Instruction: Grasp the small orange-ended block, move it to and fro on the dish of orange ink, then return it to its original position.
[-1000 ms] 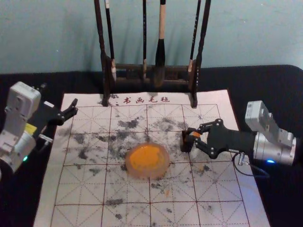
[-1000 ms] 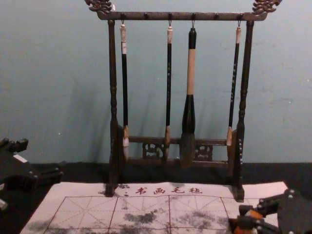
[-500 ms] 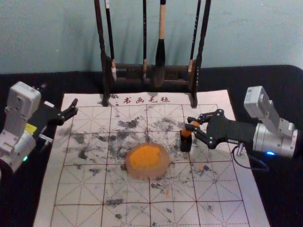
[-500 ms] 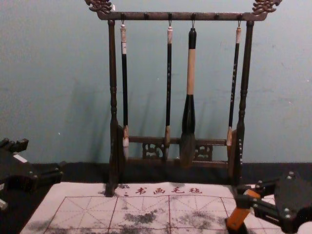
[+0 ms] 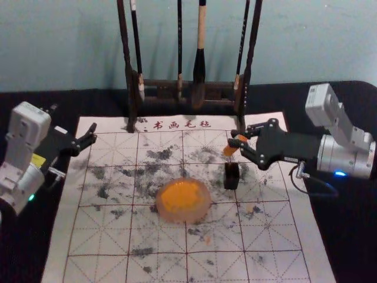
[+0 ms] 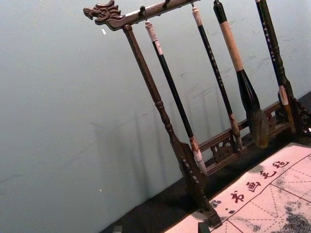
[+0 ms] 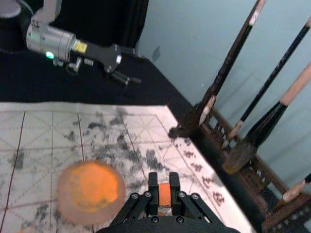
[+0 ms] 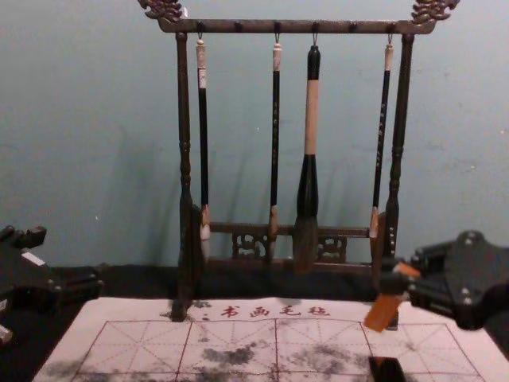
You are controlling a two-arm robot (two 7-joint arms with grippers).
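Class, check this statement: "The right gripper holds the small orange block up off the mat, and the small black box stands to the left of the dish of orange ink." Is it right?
No, the side is wrong: the head view shows the small black box to the right of the dish of orange ink. The right gripper does hold the small orange block up off the mat.

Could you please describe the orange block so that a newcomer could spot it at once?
Find the white gridded mat before the wooden brush rack, then the right gripper above its right side. The orange block is the small, tilted bar between that gripper's jaws, clear of the dark box. Unlike the orange ink in the round dish, it is straight-edged and held up.
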